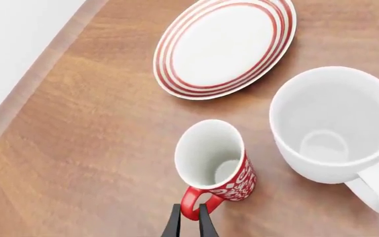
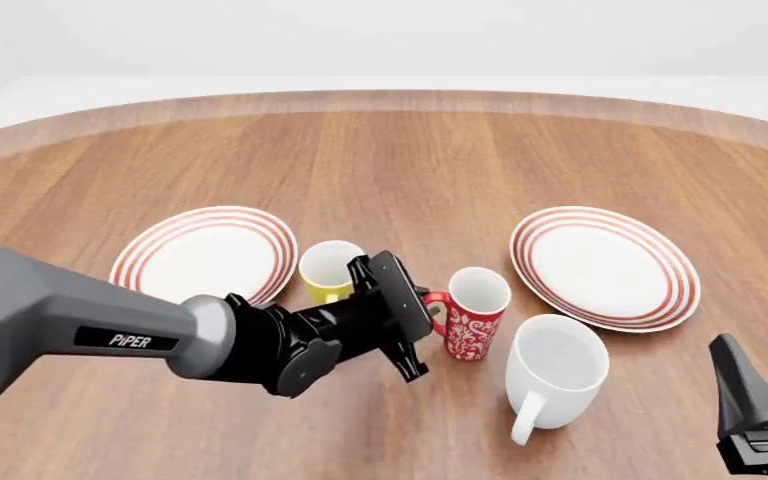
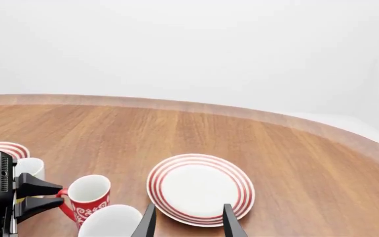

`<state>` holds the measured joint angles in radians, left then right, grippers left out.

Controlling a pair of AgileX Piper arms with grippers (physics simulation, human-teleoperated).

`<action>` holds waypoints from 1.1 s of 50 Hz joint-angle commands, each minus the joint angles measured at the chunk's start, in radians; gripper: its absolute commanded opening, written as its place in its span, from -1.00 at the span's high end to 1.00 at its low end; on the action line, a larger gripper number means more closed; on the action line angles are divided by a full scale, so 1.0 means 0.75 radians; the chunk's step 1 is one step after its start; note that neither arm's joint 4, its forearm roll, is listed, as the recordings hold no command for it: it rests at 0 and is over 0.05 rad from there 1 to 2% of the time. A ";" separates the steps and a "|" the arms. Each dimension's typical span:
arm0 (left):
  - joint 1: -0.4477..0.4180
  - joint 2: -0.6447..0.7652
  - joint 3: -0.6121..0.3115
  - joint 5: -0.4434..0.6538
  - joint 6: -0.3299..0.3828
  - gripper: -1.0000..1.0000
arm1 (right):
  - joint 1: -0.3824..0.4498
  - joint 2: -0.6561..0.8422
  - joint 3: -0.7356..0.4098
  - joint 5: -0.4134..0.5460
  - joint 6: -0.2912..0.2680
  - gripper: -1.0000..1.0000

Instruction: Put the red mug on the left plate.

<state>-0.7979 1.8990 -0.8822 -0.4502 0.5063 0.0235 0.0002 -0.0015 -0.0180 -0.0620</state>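
Observation:
The red mug (image 2: 475,312) with white floral pattern stands upright on the table between the yellow mug and the big white mug. My left gripper (image 2: 427,308) is shut on its red handle (image 1: 191,201), with the fingers (image 1: 173,223) on either side of the loop. The mug also shows in the right wrist view (image 3: 87,197). The left plate (image 2: 204,255), white with red rings, lies at the left, beyond the yellow mug, with nothing on it. My right gripper (image 3: 188,217) is open and holds nothing, low at the front right (image 2: 747,395).
A yellow mug (image 2: 329,270) stands just to the right of the left plate, behind my left arm. A bigger white mug (image 2: 554,370) stands close to the right front of the red mug. A second ringed plate (image 2: 604,265) lies at the right.

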 commanded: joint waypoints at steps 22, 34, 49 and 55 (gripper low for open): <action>0.026 -0.113 0.029 0.000 -0.060 1.00 | 0.006 0.000 0.000 -0.006 -0.013 -1.00; 0.022 -0.180 0.043 0.017 -0.083 1.00 | 0.007 0.000 0.000 -0.009 -0.021 -1.00; 0.038 -0.285 0.070 0.034 -0.106 1.00 | 0.010 0.000 0.001 -0.009 -0.030 -1.00; 0.043 -0.332 0.085 0.051 -0.121 1.00 | 0.012 0.000 0.001 -0.009 -0.034 -1.00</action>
<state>-0.7716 1.7041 -0.8306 -0.4234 0.4227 0.0307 0.0002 -0.0008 -0.0246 -0.0829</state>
